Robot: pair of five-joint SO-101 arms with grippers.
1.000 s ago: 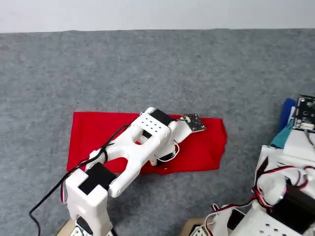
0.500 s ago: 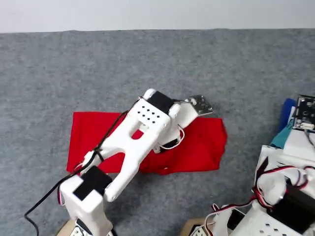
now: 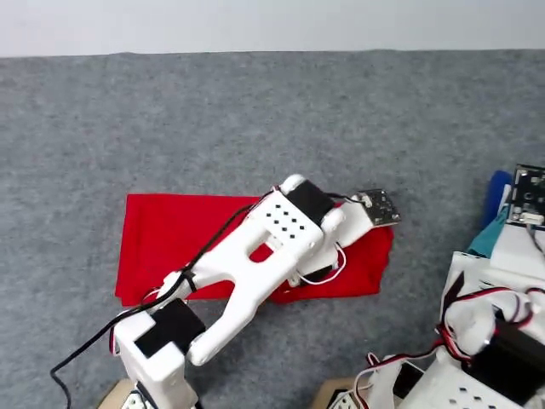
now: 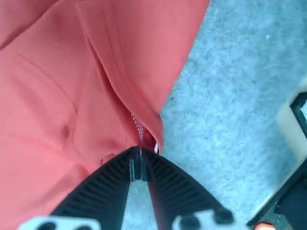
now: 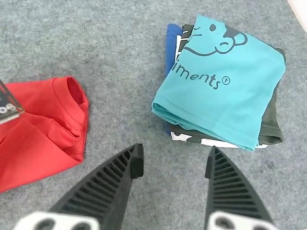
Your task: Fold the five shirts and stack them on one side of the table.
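Red shirt (image 3: 170, 243) lies folded on the table (image 3: 255, 111), your left claw (image 4: 139, 162) pinched shut on its edge. So thin a bite may slip if you drag toward the stack (image 5: 225, 81), spoiling the fold. Right claw (image 5: 172, 160) hangs open, empty.

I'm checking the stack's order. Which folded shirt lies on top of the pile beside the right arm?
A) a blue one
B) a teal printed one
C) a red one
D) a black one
B: the teal printed shirt covers the pile, a blue shirt peeking out beneath; the red shirt lies apart.
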